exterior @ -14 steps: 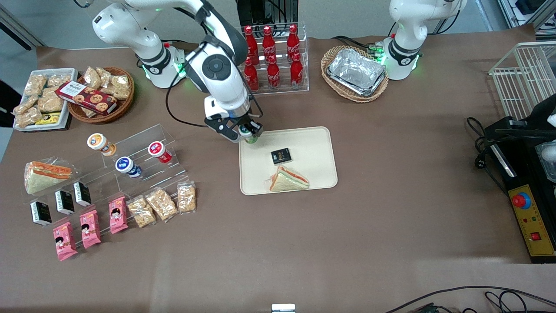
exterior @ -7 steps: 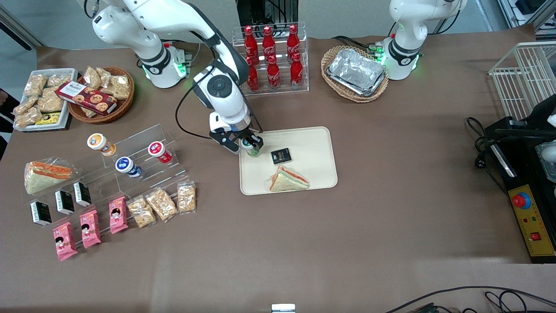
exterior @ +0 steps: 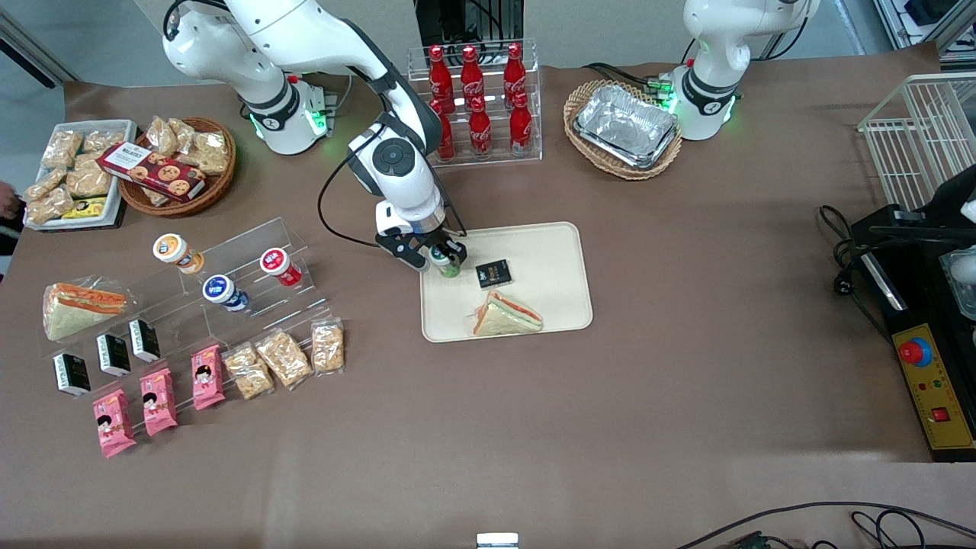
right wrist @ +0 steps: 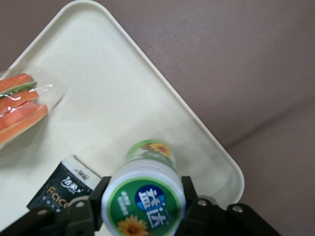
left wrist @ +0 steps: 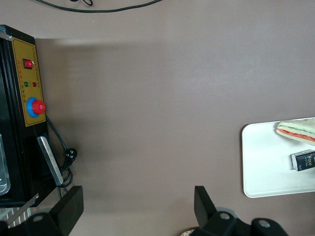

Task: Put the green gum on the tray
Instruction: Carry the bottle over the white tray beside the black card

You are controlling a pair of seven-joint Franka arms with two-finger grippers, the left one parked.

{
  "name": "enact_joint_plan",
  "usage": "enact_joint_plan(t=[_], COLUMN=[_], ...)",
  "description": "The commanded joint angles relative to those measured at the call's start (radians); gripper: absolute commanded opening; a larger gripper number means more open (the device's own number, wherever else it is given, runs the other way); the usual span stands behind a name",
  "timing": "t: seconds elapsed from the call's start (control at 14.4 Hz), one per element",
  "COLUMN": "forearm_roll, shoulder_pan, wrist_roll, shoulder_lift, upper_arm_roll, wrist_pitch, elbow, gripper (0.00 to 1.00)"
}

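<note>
Cream plastic made up the tray (exterior: 549,252), and in the front view the gripper (exterior: 436,257) hung over the corner of it nearest the working arm's base, fingers shut on the green gum (exterior: 444,261). That view alone took in the clear stand (exterior: 229,267) toward the working arm's end, with three other canisters, and the rack (exterior: 476,99) of six red bottles. On the tray lay one sandwich (exterior: 507,315) and one black packet (exterior: 493,273), the packet just beside the gum. The left wrist view caught only an edge of the tray (left wrist: 261,162), with the sandwich (left wrist: 298,131) and packet (left wrist: 303,160), no gum. The right wrist view alone showed the gum (right wrist: 143,198) from above, its white lid with green ring clamped between the black fingers (right wrist: 191,206), held upright above the tray (right wrist: 123,113); whether its base touched could not be told.
</note>
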Motion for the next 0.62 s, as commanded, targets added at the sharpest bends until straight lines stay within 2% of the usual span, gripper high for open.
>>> enact_joint_plan(t=[0.0,0.42,0.55], forearm_roll=[-0.004,-0.006,-0.006], shoulder_pan=[0.008,-0.001,-0.012], wrist_roll=[0.018,0.002,-0.037], shoulder_lift=[0.005,-0.010,-0.056], upper_arm_roll=[-0.006,-0.006,-0.011], wrist_pitch=[0.024,0.011,-0.046], elbow=[-0.002,0.002,0.009], gripper=[1.00,1.00,1.00])
